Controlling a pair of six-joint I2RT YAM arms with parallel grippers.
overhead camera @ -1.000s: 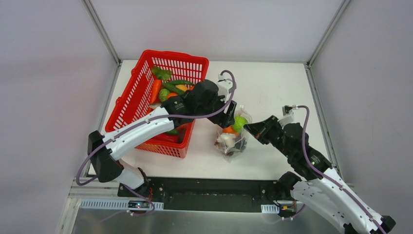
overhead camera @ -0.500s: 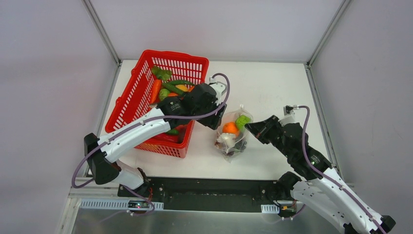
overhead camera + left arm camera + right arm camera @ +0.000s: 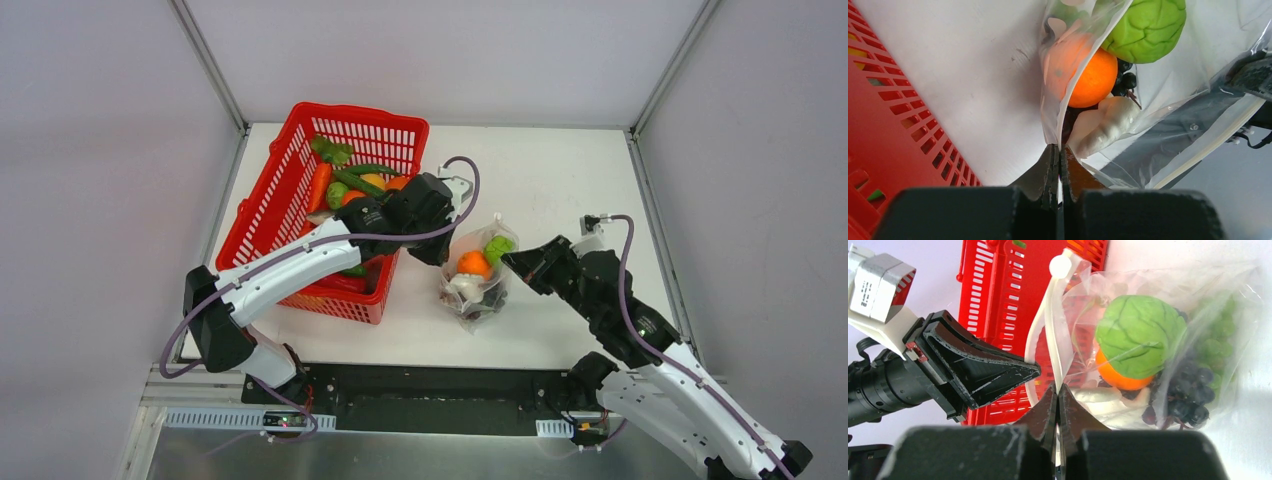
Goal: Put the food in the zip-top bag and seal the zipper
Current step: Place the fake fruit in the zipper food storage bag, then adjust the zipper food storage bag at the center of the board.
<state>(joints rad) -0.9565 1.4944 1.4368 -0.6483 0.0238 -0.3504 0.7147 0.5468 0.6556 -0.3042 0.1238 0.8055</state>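
The zip-top bag [image 3: 478, 280] lies right of the basket with its mouth open. Inside it are food pieces: an orange ball [image 3: 1089, 75], a green piece [image 3: 1147, 26], white garlic [image 3: 1105, 125] and dark grapes [image 3: 1188, 390]. My left gripper [image 3: 1058, 148] is shut on the bag's left mouth edge, and shows in the top view [image 3: 440, 250]. My right gripper [image 3: 1058, 388] is shut on the opposite mouth edge at the zipper [image 3: 1048, 325], right of the bag [image 3: 510, 263]. The zipper strip stands apart, unsealed.
The red mesh basket [image 3: 290, 180] stands left of the bag against my left arm, with more green and orange food [image 3: 345, 180] inside. In the right wrist view the left gripper's black fingers [image 3: 993, 370] sit just left of the bag mouth.
My left gripper drew back from over the bag's mouth toward the basket and closed on the bag's left edge. The right gripper kept its hold in place.
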